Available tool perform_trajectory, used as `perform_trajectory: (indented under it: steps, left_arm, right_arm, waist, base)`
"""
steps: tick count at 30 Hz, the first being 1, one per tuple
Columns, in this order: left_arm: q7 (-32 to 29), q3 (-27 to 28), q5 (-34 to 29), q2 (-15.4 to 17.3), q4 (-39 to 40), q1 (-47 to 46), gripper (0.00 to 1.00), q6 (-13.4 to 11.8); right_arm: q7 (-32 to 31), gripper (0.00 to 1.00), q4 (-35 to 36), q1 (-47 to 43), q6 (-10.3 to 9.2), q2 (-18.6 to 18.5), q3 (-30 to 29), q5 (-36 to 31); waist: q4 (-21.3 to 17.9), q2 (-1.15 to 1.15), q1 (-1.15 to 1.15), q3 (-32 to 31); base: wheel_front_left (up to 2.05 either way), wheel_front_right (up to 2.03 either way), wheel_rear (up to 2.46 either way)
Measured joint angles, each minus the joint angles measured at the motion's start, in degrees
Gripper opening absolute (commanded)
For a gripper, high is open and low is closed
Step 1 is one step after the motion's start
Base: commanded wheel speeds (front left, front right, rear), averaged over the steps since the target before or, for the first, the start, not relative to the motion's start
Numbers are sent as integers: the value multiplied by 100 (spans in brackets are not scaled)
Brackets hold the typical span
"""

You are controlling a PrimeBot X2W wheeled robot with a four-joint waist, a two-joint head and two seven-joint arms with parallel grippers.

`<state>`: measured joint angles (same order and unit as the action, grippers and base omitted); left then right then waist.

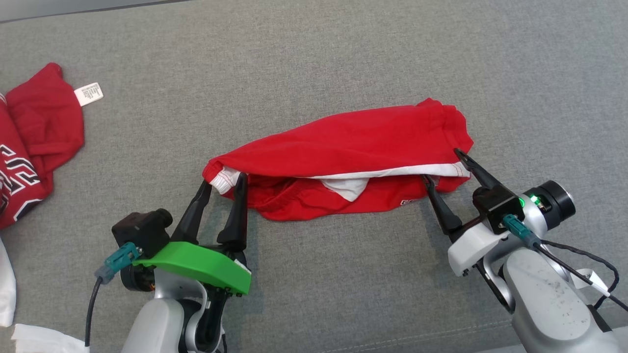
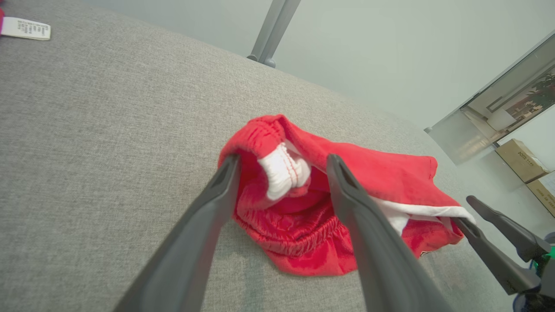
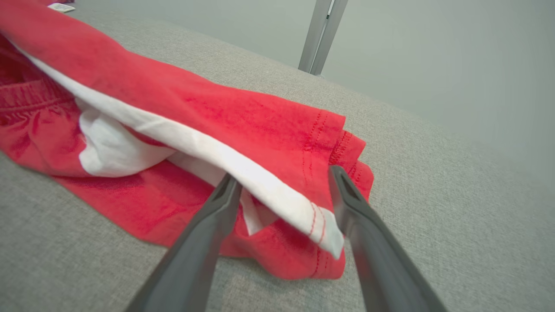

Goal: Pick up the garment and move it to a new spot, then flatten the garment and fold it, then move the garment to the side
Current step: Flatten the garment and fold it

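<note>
Grey upholstery (image 1: 314, 59), left gripper (image 1: 223, 180), right gripper (image 1: 441, 164) spread wide, straddling garment (image 1: 343, 142)

Open grey surface (image 1: 343, 59) beyond the garment (image 1: 343, 142), left edge crowded — red jersey (image 1: 34, 132), white cloth (image 1: 6, 284)

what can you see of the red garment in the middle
The garment is soft red cloth with white trim and a gathered elastic band, folded over lengthwise and rumpled, lying on grey fabric. Its ends sit inside the open left tool and the open right tool; neither is closed on it.
</note>
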<state>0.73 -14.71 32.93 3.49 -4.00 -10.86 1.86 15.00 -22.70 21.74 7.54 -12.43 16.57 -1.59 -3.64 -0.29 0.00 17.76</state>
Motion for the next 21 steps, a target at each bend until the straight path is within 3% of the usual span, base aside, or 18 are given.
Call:
perform_trajectory:
  steps: [1,3,4,5,6,13,16,21]
  left_arm:
    - [0,2,8,4,5,0,97,-1]
    - [26,12,18,9,-4,-1,39,-1]
    - [36,13,24,10,-22,-7,0,-1]
    - [35,3,24,11,-53,-14,0,-1]
    - [35,-19,24,13,-92,-30,0,15]
    - [-291,-109,242,176,65,-51,0,176]
    - [-671,-82,479,381,681,81,0,257]
    - [-1451,70,1107,789,2298,282,0,305]
  right_arm:
    - [0,100,19,0,0,0,-10,0]
    - [1,96,41,0,0,1,-15,0]
    - [2,59,44,0,0,2,-14,1]
    - [3,22,30,0,0,3,-8,12]
    - [3,0,-3,1,0,2,13,46]
    - [4,0,10,38,0,-91,60,331]
    - [-41,0,356,39,0,-293,-9,541]
    - [-407,0,1528,30,0,-653,-357,1590]
  waist:
    - [-4,0,0,7]
    - [-10,0,0,29]
    - [-11,0,0,39]
    - [-11,0,0,49]
    - [-12,0,0,57]
    - [-59,0,0,3]
    - [-90,0,0,-71]
    - [-192,0,0,-160]
  base:
    - [0,0,0]
    - [0,0,0]
    - [0,0,0]
    - [0,0,0]
    - [0,0,0]
    - [0,0,0]
    - [0,0,0]
    - [0,0,0]
